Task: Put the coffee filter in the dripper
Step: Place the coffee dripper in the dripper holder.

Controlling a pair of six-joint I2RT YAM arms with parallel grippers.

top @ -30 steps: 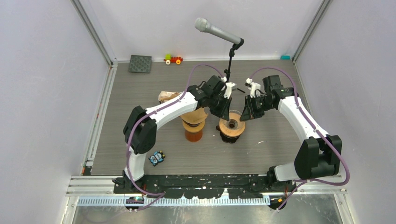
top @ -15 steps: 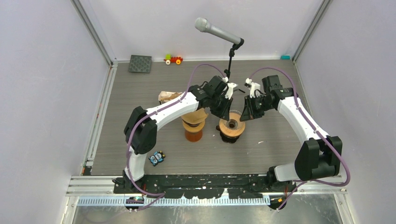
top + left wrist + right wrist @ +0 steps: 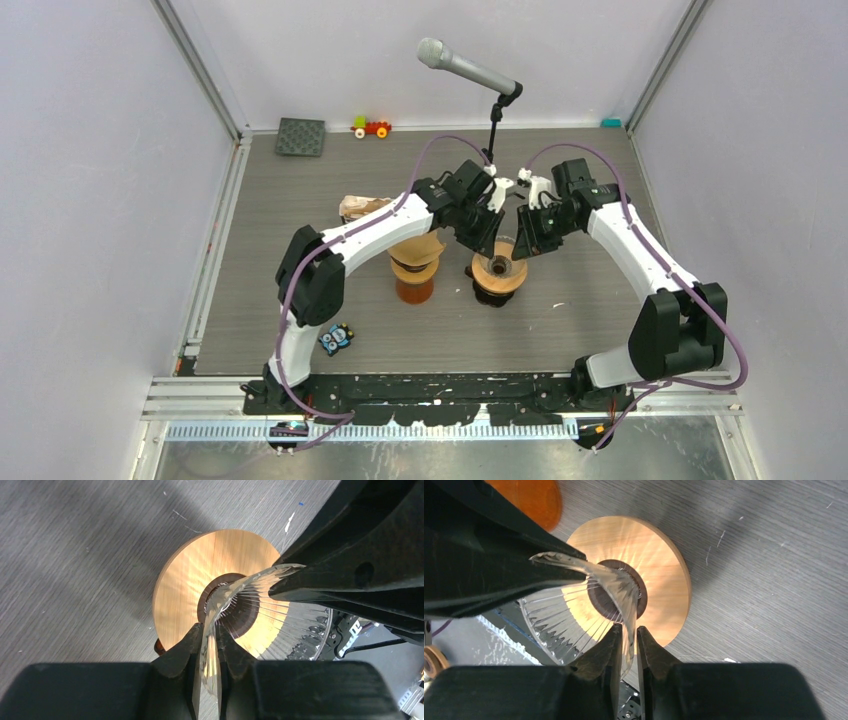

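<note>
Dripper point(image 3: 497, 271) stands just right of the worktop's point(image 3: 580, 320) middle, caught between our two arms. Our left tool point(image 3: 210, 632) is clenched on the rim of its clear ribbed glass cone point(image 3: 300, 625); our right tool point(image 3: 626, 632) pinches the same rim from the opposite side. Below the glass we see a round wooden collar point(image 3: 664, 565). A pale brown bundle, seemingly a bag of coffee, lies well apart, toward the far-left corner, behind our left arm

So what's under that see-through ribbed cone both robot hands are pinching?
A round wooden disc with a dark brown ring at its middle sits under the clear ribbed cone. Whatever lies beneath the disc is covered, so I cannot tell.
</note>
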